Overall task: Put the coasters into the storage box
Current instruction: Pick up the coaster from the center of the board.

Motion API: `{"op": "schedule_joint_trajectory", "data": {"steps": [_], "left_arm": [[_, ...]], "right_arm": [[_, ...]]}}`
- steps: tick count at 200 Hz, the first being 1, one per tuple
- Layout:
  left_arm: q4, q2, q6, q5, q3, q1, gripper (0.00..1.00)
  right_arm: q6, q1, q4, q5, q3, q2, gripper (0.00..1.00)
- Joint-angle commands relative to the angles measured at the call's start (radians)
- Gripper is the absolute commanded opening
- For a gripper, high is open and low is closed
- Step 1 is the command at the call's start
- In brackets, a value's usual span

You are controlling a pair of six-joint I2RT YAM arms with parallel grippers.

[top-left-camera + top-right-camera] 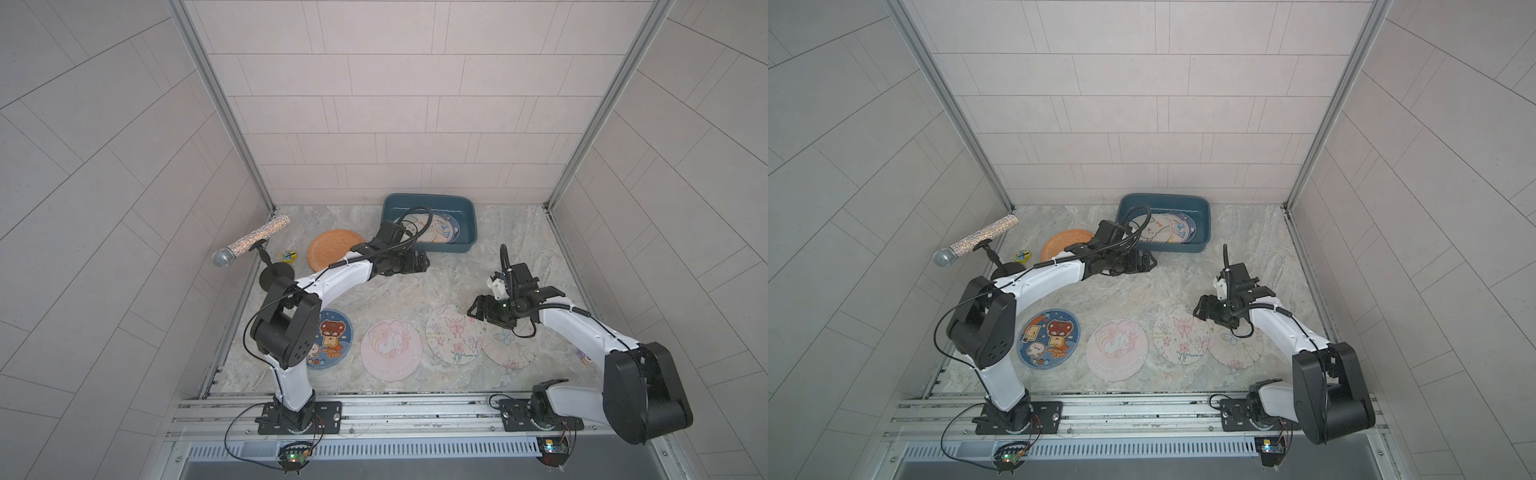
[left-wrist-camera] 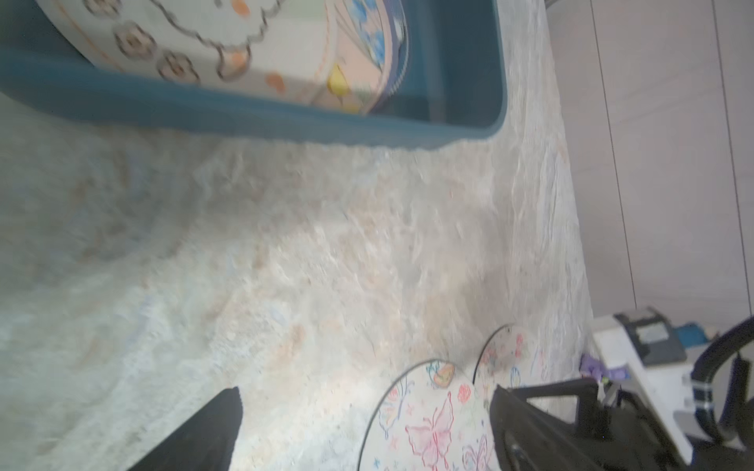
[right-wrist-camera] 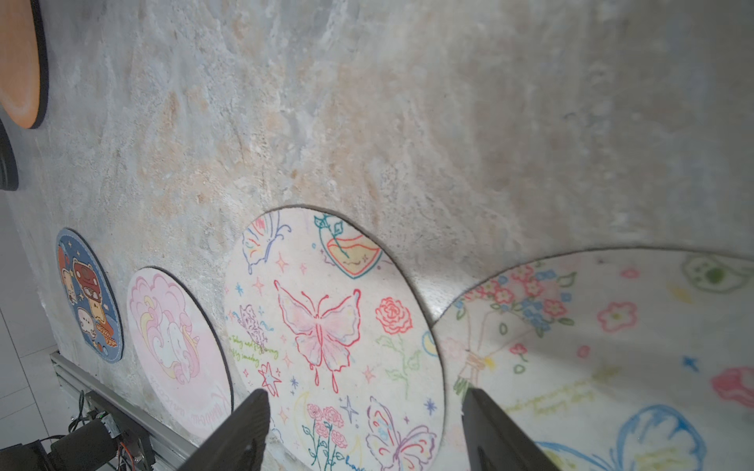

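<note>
Far left of the left fingers [image 2: 204, 432] stand the mic [image 1: 253, 239] and badge [image 1: 288, 256], apart from the orange coaster [image 1: 334, 249] just left of those fingers, which hang spread and empty just before the box [image 1: 449, 248], where several coasters [image 1: 440, 228] lie overlapped. The right fingers [image 3: 240, 432], also spread and empty, hover over the butterfly coaster [image 3: 326, 326], probably lining up its edge; the flower coaster [image 3: 612, 346] touching it on their right could get dragged along.
</note>
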Motion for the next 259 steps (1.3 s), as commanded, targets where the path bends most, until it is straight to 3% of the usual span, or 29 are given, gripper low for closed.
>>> {"op": "schedule_joint_trajectory", "data": {"steps": [1, 71, 141, 259], "left_arm": [[-0.012, -0.024, 0.025, 0.075, -0.045, -0.031, 0.97], [-0.038, 0.055, 0.050, 0.135, -0.070, -0.139, 0.79], [-0.146, 0.135, 0.125, 0.104, -0.038, -0.171, 0.76], [-0.209, 0.207, 0.139, 0.098, -0.004, -0.213, 0.70]], "right_arm": [[-0.012, -0.015, -0.025, 0.011, -0.032, -0.025, 0.76], [-0.011, -0.025, 0.029, -0.004, -0.114, -0.023, 0.73], [0.000, -0.026, 0.076, -0.026, -0.142, -0.004, 0.70], [0.019, 0.003, 0.117, -0.047, -0.173, 0.026, 0.61]]}}
